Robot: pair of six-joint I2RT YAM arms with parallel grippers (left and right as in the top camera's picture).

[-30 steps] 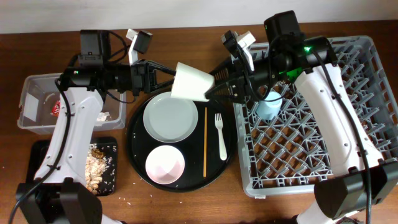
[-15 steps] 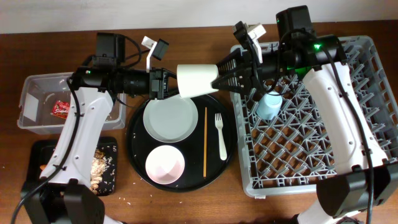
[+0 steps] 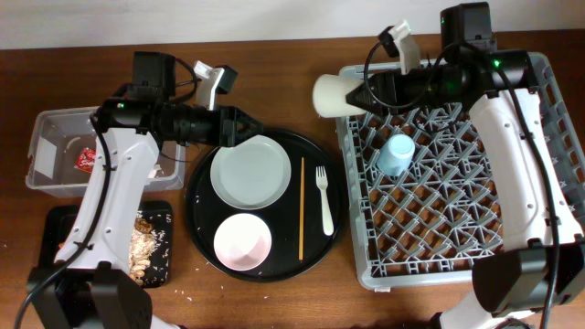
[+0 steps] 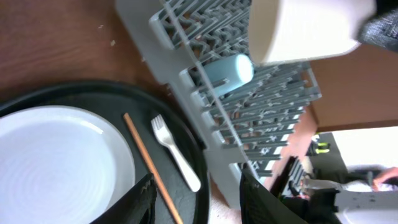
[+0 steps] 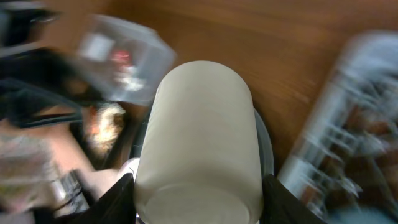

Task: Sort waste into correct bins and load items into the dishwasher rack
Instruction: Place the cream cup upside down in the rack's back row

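My right jaws pinch the cream cup [image 3: 331, 93] sideways, half past the dishwasher rack [image 3: 457, 210] corner. Left jaws hang spread, empty, by the plate [image 3: 250, 172]. Released here, it would likely roll onto the bench [image 3: 274, 55].

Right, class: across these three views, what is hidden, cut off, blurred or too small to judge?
Overhead: the left arm crosses the clear tub and black tray, hiding part of their contents.
Overhead: food scraps too small to identify.
Right wrist: the cream cup fills the middle of the frame; everything behind is motion-blurred.
Left wrist: frame edges cut off the plate and the cream cup.
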